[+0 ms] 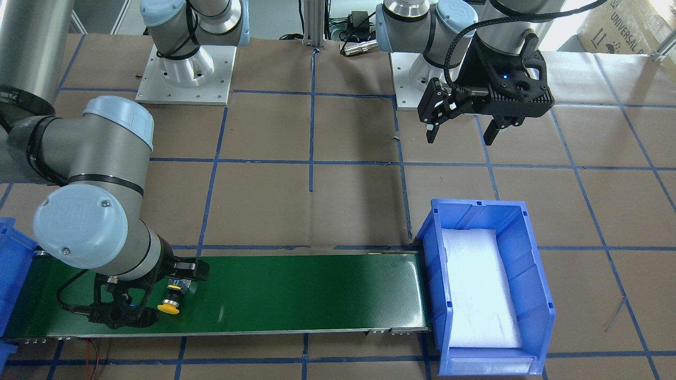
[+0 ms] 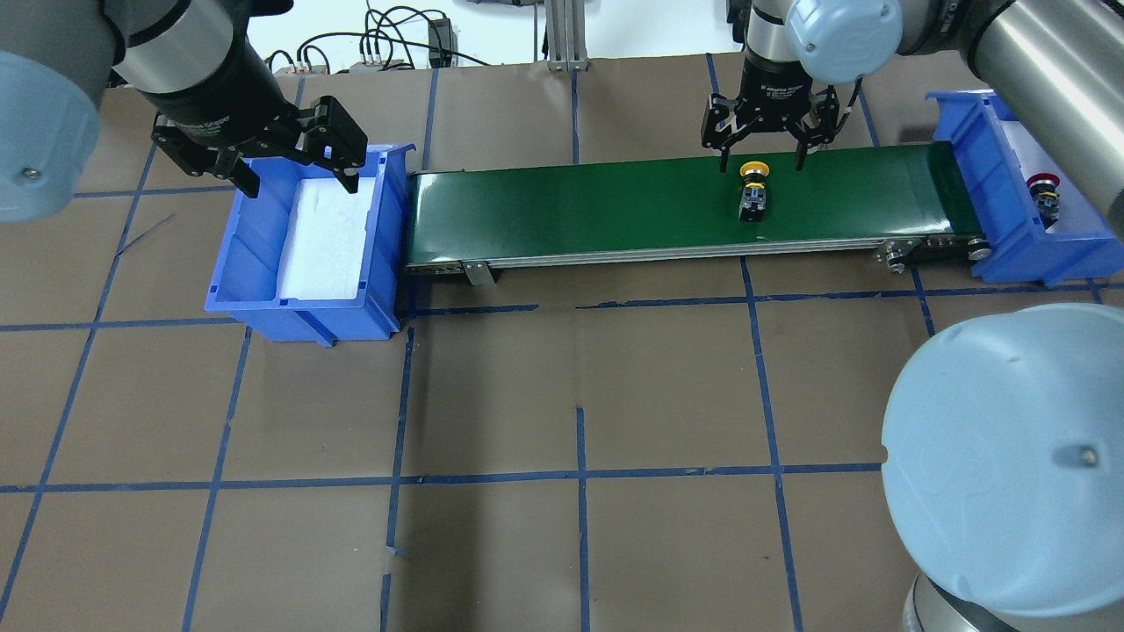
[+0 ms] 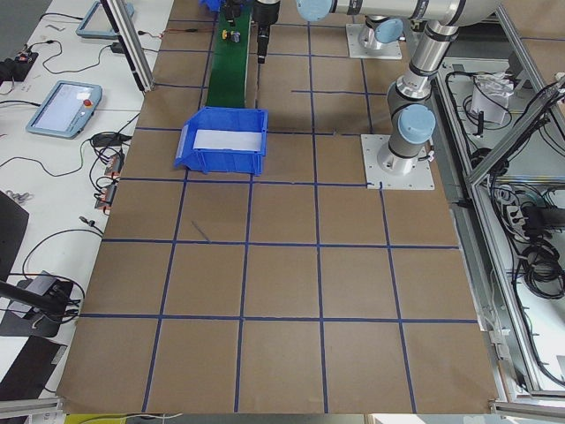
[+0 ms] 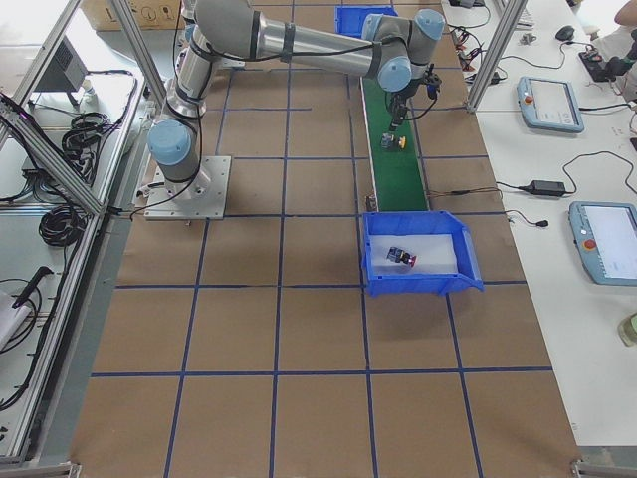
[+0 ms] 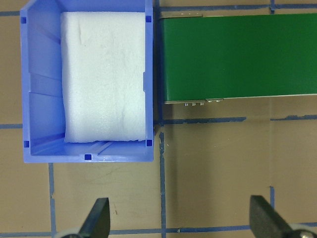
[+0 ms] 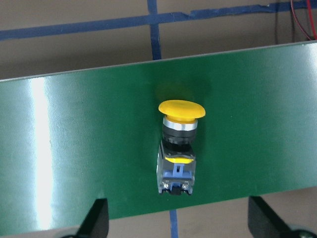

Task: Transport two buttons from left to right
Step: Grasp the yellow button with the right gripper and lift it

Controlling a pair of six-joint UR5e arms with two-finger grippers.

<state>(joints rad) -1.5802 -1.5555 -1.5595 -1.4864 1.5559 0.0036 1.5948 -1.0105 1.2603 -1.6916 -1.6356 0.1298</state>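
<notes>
Blue left bin [image 2: 250,259], far-left corner of the surface [image 2: 571,377]: white foam [image 2: 320,237] only. Left hand [image 2: 300,180] hangs raised near it, fingers apart, empty.
Green belt [image 2: 571,211], far edge: yellow button [image 2: 752,186] lies on its side towards the right end. Right hand [image 2: 760,165] is above it, fingers apart, straddling.
Advised: descend straight and clamp the black body below the cap.
Right bin [image 2: 1019,254]: red button [image 2: 1043,189] inside.
Brown paper, blue tape grid; teach pendants [image 4: 549,104] on a side bench [image 4: 518,329].
</notes>
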